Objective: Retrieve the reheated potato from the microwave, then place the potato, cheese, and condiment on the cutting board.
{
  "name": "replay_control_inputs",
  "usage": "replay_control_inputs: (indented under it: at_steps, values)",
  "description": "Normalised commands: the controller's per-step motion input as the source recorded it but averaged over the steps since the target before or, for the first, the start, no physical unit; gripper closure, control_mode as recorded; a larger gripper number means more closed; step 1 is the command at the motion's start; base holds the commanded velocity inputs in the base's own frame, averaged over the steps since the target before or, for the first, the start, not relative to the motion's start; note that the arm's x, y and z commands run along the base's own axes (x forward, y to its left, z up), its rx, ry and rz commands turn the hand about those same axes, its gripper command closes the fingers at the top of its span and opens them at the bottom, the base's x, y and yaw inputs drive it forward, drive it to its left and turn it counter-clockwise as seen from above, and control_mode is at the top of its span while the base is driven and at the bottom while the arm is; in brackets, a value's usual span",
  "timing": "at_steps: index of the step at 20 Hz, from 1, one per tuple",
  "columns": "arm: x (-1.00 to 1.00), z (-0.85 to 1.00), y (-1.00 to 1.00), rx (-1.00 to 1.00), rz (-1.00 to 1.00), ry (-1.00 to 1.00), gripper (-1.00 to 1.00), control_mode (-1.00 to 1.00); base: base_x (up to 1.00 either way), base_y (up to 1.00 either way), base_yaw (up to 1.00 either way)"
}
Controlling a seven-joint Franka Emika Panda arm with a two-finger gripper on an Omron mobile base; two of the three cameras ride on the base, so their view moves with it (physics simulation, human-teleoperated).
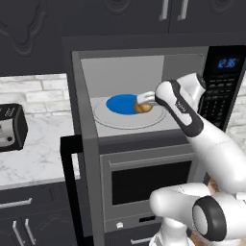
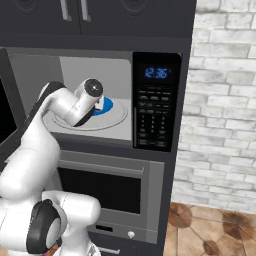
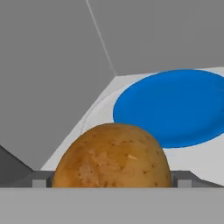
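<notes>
Open microwave [image 1: 144, 62], one potato [image 3: 113, 156], one blue plate [image 3: 175, 107], spread gripper [image 3: 113, 183]

The microwave [image 1: 144, 96] stood open, its floor carrying a round pale turntable [image 1: 115, 122] that filled most of the cavity. A blue plate [image 3: 175, 107] lay on the turntable towards the back of the cavity. The potato [image 3: 113, 156] rested at the plate's front right edge, in the hand view just before its rim. Left of the microwave, a marble worktop [image 1: 38, 153] carried a toaster [image 1: 12, 127] near its back left edge.
</notes>
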Motion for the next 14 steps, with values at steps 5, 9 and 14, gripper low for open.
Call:
replay_control_inputs:
  at_steps: [5,9,14]
  values:
    - [-0.76,0.14,-0.08,0.12,-0.28,0.02,1.0,-1.0,0.0,0.0,0.0]
    - [-0.73,0.23,-0.08,0.06,-0.26,0.0,1.0,-1.0,0.0,0.0,0.0]
    - [-0.71,0.33,-0.17,0.0,-0.15,0.0,1.0,-1.0,0.0,0.0,0.0]
